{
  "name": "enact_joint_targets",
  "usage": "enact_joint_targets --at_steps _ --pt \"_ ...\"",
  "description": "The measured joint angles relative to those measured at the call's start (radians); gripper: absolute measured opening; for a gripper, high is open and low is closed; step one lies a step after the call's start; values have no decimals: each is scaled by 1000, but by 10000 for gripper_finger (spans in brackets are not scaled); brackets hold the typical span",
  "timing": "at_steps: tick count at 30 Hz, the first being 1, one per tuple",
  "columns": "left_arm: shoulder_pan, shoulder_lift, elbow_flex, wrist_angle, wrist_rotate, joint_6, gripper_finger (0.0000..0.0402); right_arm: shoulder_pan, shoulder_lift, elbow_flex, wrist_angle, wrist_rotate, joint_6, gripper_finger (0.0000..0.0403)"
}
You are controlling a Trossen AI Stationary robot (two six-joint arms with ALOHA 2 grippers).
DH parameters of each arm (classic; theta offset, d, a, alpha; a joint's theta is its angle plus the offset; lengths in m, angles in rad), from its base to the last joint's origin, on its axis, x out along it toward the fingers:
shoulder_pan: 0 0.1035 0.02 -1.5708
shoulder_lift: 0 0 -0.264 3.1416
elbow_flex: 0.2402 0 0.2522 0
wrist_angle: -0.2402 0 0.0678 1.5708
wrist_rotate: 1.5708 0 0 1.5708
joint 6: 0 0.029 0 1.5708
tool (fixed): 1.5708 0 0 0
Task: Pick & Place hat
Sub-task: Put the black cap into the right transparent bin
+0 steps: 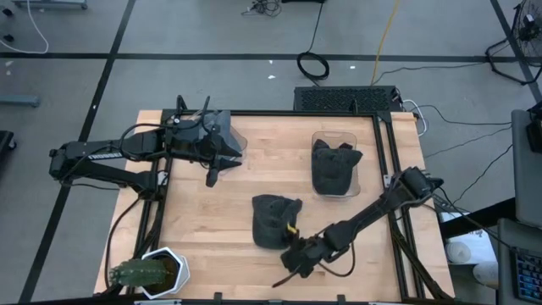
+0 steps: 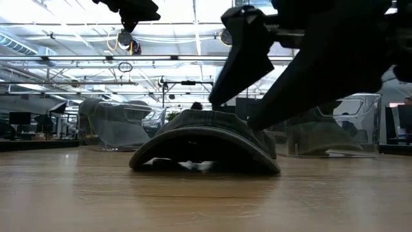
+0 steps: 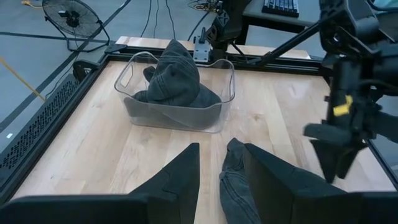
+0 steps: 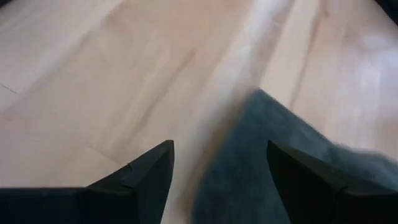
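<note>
A dark hat [image 1: 275,220] lies crown up on the wooden table [image 1: 203,229], resting on its brim [image 2: 206,158]. My right gripper [image 1: 286,269] hovers open at the hat's near edge, slanting down; in the right wrist view the hat's edge [image 4: 267,168] shows between and beyond the fingers of my right gripper [image 4: 217,162]. A second dark hat [image 1: 334,165] sits in a clear bin [image 3: 180,115] at the far right. My left gripper [image 1: 212,176] hangs open and holds nothing above the table's far left part.
Another clear bin [image 2: 116,125] stands at the far left, under the left arm. A white pot with a cactus [image 1: 152,275] sits at the near left corner. A black frame [image 1: 389,152] runs along the table's edges. Bare wood lies between the hat and the left arm.
</note>
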Motion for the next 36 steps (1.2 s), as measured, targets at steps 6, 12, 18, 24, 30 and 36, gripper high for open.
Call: enact_joint_targets --at_steps 6,12,18,24,30,36 --pt "0 0 0 0 0 0 131 -18 69 31 11 -3 -80 248" --pt "0 0 0 0 0 0 131 -49 114 31 -42 200 -72 248" --pt "0 0 0 0 0 0 131 -68 113 30 -82 363 8 239" --pt "0 0 0 0 0 0 131 -110 113 30 -115 401 41 216" --pt "0 0 0 0 0 0 131 -166 113 30 -166 417 148 133" --pt "0 0 0 0 0 0 131 -201 108 30 -143 467 119 17"
